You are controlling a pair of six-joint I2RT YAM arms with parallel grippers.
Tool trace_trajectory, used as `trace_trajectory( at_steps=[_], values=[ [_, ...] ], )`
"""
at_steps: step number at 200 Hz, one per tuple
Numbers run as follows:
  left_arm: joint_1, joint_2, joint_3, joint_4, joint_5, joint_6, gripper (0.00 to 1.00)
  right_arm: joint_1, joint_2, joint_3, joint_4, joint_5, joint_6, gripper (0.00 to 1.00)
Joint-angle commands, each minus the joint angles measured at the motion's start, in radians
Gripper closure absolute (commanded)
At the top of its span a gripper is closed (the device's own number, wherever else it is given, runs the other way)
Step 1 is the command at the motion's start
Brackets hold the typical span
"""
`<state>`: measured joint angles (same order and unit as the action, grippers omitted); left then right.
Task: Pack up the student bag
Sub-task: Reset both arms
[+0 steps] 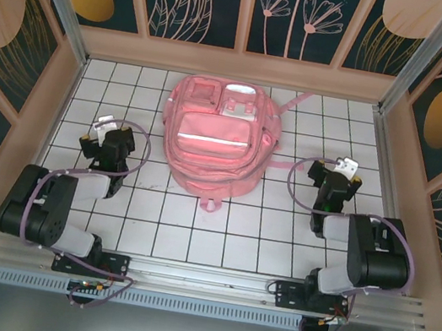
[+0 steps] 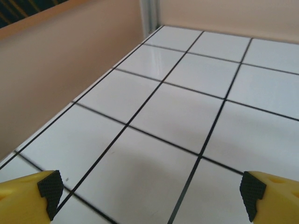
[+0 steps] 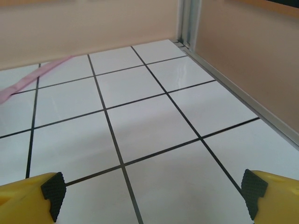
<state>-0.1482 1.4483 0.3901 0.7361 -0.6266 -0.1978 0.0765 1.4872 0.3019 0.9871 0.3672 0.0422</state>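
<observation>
Lying flat at the table's (image 1: 219, 225) far middle, seen from above, the bag (image 1: 214, 134) is sitting between my left gripper (image 1: 106, 130) and right gripper (image 1: 341, 171), apart from both. At the left wrist, my left gripper (image 2: 149, 191) is gaping wide over white tiles (image 2: 187, 112), holding nothing. At the right wrist, my right gripper (image 3: 152, 191) is gaping wide and empty, the bag's strap (image 3: 28, 79) lying far left.
</observation>
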Motion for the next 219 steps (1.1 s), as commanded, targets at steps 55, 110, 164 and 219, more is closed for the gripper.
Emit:
trace_trajectory(
  at_steps=[55, 110, 164, 219],
  values=[
    [0.081, 0.036, -0.112, 0.440, 0.330, 0.132, 0.01, -0.095, 0.052, -0.079, 0.284, -0.295, -0.013, 0.01],
    [0.122, 0.069, -0.158, 0.542, 0.450, 0.129, 0.01, -0.095, 0.052, -0.073, 0.271, -0.315, -0.019, 0.01],
    [0.123, 0.072, -0.163, 0.554, 0.447, 0.130, 0.01, -0.094, 0.053, -0.075, 0.271, -0.314, -0.021, 0.01],
    [0.122, 0.071, -0.163, 0.553, 0.450, 0.130, 0.01, -0.095, 0.052, -0.075, 0.272, -0.319, -0.020, 0.01]
  ],
)
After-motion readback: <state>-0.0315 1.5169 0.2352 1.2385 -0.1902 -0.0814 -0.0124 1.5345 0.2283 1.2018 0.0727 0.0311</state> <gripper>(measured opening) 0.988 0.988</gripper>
